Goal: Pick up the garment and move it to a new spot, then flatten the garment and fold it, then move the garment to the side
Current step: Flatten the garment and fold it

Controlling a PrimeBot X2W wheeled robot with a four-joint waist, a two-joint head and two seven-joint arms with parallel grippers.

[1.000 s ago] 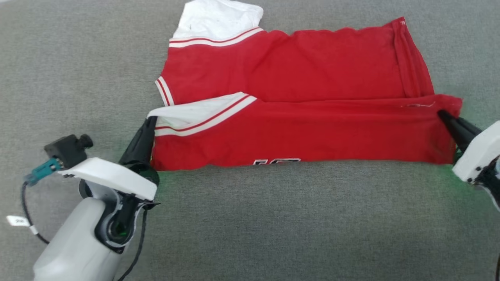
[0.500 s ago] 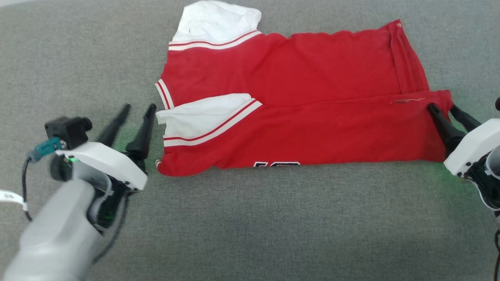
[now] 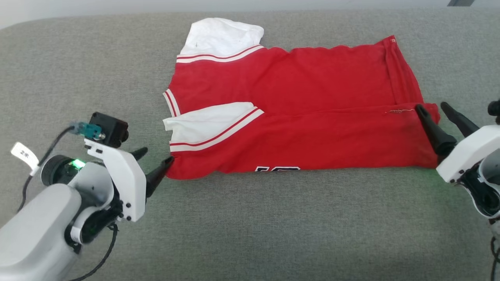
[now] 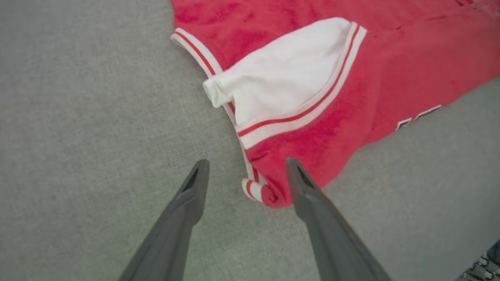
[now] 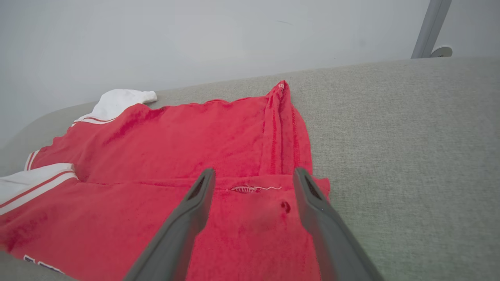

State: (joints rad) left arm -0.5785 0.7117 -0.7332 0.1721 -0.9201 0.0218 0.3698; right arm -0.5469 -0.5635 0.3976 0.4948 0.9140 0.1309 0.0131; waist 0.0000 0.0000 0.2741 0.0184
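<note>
The garment (image 3: 297,109), a red jersey with white sleeves and striped trim, lies on the grey surface with its near long side folded up over the body. A strip of black lettering shows at its near edge. My left gripper (image 3: 156,156) stands open just off the garment's near left corner; in the left wrist view that corner (image 4: 269,191) sits between the fingers. My right gripper (image 3: 431,107) is open over the right hem, nothing held; the right wrist view shows the red cloth (image 5: 250,195) under the spread fingers.
The grey fabric surface (image 3: 250,234) spreads wide in front of the garment and to its left. A pale wall (image 5: 195,39) rises behind the far edge, with a grey post (image 5: 429,27) at the right.
Both grippers went from shut on the folded edge to open, letting the garment drop. The left gripper drew back toward the near left corner. The head view tilted up.
</note>
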